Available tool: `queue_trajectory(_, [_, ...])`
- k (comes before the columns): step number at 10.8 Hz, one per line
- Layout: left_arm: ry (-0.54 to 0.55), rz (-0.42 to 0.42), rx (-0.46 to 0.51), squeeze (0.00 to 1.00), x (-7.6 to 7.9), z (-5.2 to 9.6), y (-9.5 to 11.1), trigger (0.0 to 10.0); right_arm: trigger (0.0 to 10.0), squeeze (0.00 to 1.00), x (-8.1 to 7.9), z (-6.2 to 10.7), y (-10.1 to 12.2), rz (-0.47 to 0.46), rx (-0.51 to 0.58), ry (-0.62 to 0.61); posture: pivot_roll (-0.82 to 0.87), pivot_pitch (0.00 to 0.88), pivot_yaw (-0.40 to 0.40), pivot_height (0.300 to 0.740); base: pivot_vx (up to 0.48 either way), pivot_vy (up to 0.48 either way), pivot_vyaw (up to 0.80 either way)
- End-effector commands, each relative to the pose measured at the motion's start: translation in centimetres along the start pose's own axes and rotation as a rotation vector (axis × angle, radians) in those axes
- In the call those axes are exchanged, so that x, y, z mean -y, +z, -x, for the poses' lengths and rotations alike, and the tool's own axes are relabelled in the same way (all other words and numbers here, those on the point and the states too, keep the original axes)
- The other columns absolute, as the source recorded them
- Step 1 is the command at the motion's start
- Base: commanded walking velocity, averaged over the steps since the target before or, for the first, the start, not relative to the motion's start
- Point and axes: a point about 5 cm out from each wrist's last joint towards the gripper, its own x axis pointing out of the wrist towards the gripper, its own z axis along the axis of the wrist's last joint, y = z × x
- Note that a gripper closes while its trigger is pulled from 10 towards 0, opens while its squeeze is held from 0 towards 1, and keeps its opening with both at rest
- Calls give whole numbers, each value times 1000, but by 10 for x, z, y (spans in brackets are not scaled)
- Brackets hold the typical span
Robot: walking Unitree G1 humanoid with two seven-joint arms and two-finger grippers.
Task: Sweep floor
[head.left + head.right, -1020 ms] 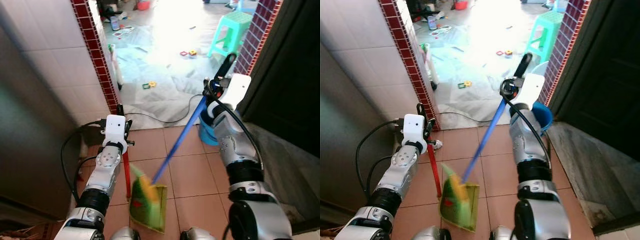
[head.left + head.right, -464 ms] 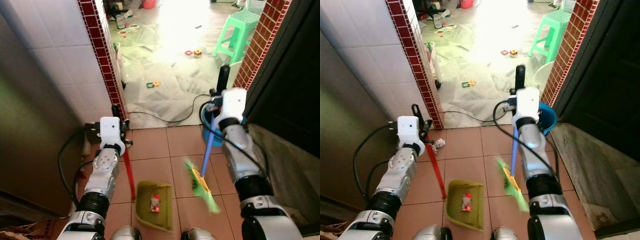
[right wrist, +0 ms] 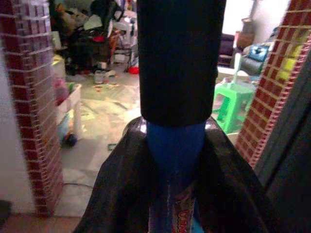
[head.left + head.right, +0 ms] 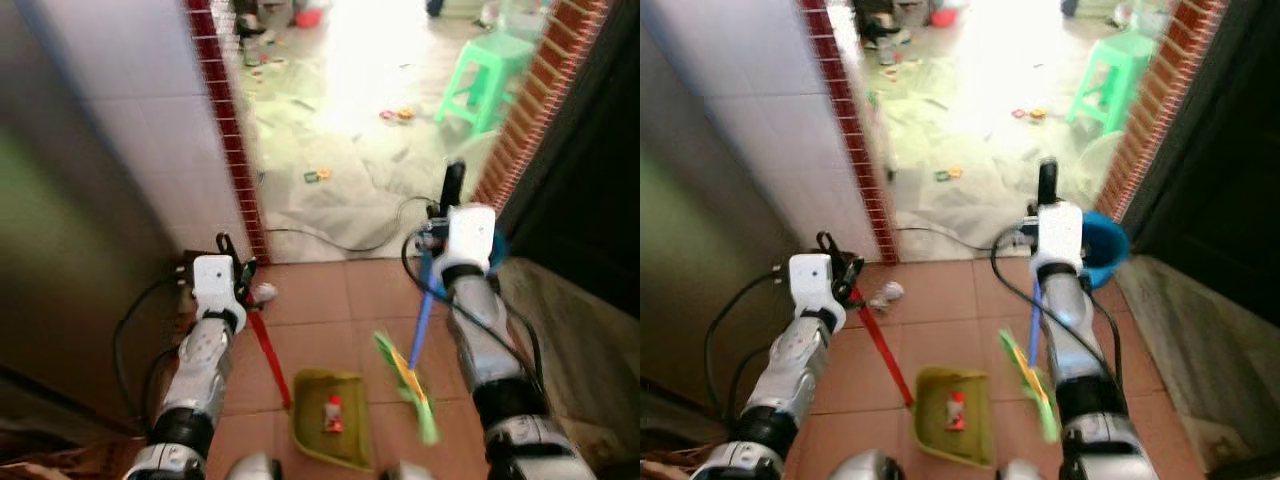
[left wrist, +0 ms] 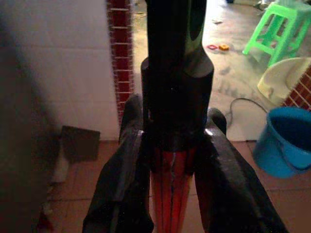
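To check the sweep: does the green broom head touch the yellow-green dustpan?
Apart. In the left eye view, bare tile shows between the green broom head and yellow-green dustpan.

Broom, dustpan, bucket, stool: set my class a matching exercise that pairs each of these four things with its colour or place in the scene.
Things:
1. broom
2. dustpan
3. bucket
4. stool

Descriptions:
A. blue, by the brick doorpost
B. blue handle, in the right gripper
C. light green, in the bright room beyond
D. red handle, in the left gripper, a small bit of litter in it

Pairs: 1-B, 2-D, 3-A, 4-C
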Motion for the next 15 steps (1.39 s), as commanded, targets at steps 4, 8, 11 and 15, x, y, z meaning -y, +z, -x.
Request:
queue_trajectory(4, [-85,-62,-18,0,5,8,-11,10000,10000,0,9,12,-17,18,-46,-63,-150,0,87,740,0,120,0])
queue_trajectory(8, [8,-16,-3,0,-16,32,-22,10000,10000,0,23,28,-30,98,-80,-17,-126,0,7,740,0,0,0])
queue_trajectory(11, [56,1,-1,0,-22,45,-26,10000,10000,0,16,20,-29,87,-86,21,-93,0,-13,740,0,0,0])
queue_trajectory(15, [9,-49,-20,0,-28,62,-31,10000,10000,0,15,46,-34,59,-70,3,-122,0,46,740,0,0,0])
